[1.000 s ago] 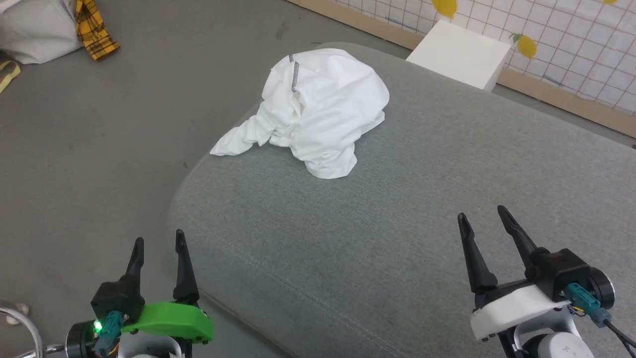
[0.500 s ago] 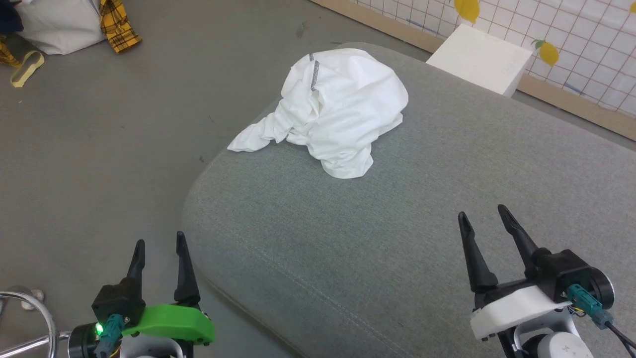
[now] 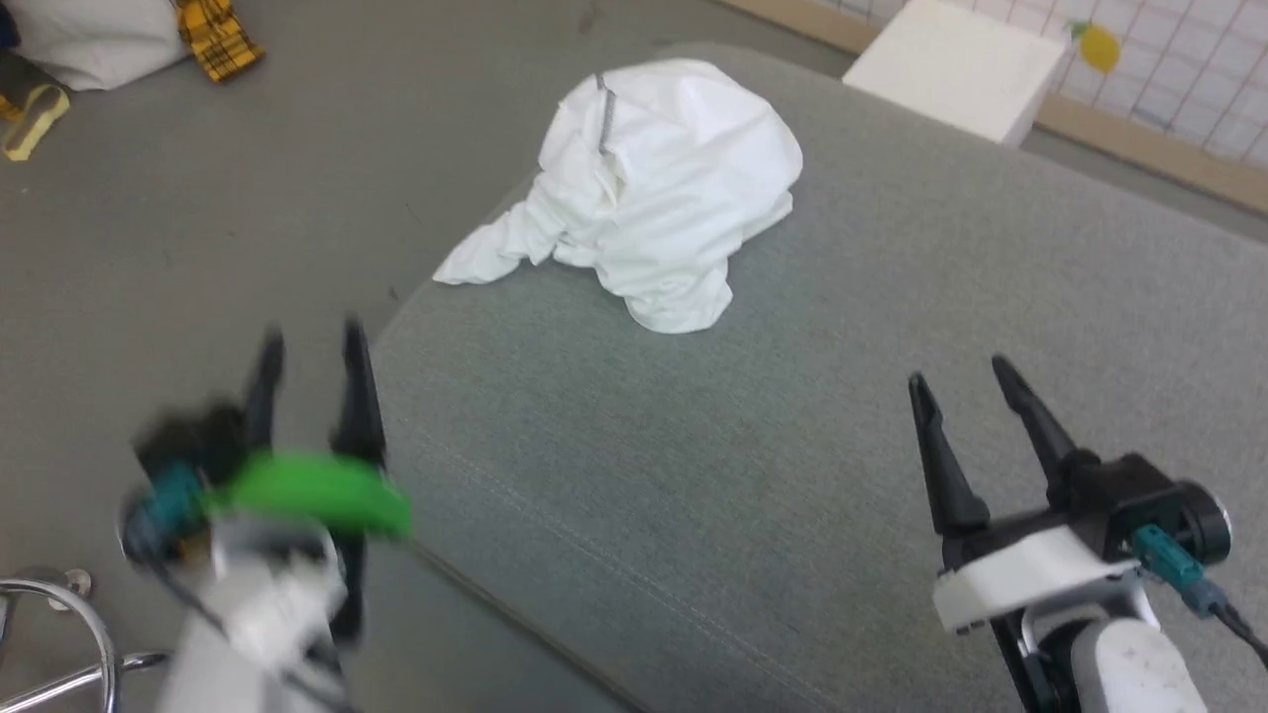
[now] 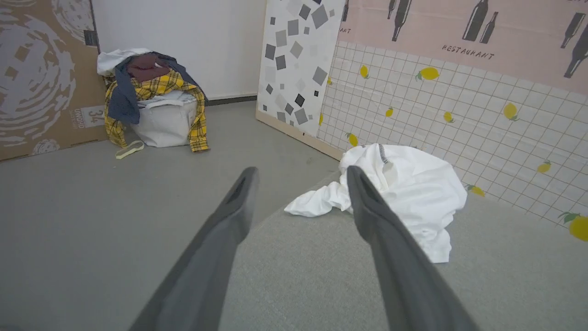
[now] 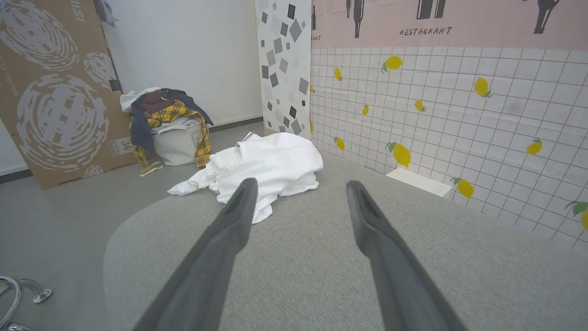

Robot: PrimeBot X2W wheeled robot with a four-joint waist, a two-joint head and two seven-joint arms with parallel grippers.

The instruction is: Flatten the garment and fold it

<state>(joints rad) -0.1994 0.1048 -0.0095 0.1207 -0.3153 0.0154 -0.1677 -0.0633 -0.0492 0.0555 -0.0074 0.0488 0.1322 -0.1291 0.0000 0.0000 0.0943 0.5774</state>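
White garment [image 3: 664,188] lies crumpled near the far left corner of the grey upholstered surface [image 3: 792,475], one sleeve trailing to its edge. We record our left gripper [image 3: 310,335], blurred, and right gripper [image 3: 957,370] both spread apart, empty, well short of it.

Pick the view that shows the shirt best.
Head view: the shirt lies whole and unblocked on the cushion, slightly blurred. Left wrist view: a finger crosses it. Right wrist view: low angle, a finger hides its near edge.
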